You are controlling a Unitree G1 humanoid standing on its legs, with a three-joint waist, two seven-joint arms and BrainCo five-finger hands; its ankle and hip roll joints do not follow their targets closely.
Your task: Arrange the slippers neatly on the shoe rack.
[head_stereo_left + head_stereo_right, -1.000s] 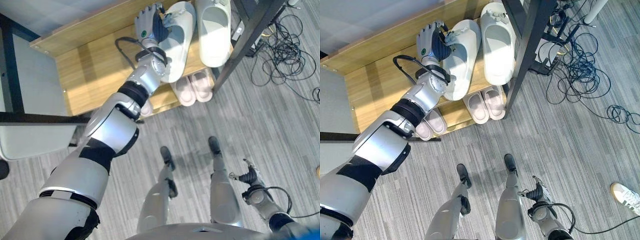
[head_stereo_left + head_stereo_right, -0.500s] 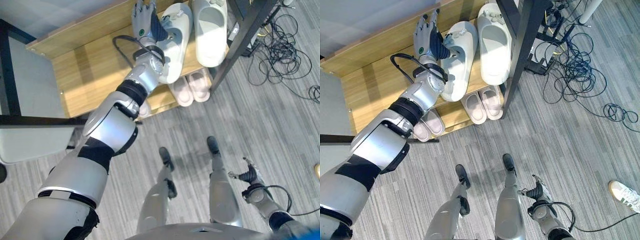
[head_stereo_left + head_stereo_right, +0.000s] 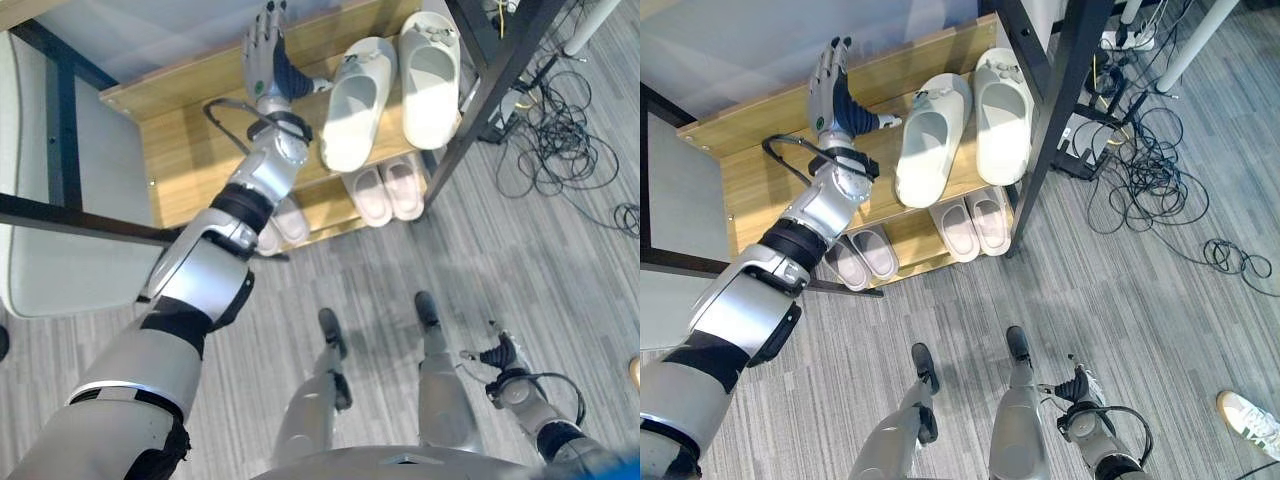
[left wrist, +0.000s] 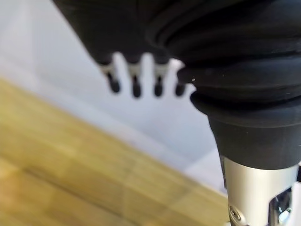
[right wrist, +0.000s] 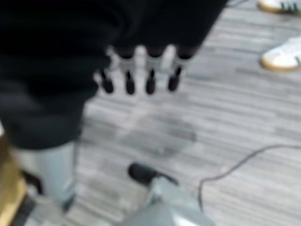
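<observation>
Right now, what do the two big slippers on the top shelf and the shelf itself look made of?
Big slippers: probably moulded foam or soft rubber; one-piece cream bodies, matte, thick rounded edges. Shelf: wood or wood-look laminate, going by the light grain stripes and smooth surface.

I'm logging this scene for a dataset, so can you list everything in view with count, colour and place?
Large slippers: two, white, side by side on the top shelf, the left one angled.
Small slippers, right pair: two, pale pink, lower shelf under the large ones.
Small slippers, left pair: two, pale pink, lower shelf, partly under the arm.
Shoe rack: one, light wood shelves, black metal frame.
Cables: a black tangle on the grey floor right of the rack.
Shoes: a person's white sneakers on the floor.
Left hand: open, fingers straight, above the top shelf beside the angled slipper.
Right hand: hanging beside the right leg, relaxed.
</observation>
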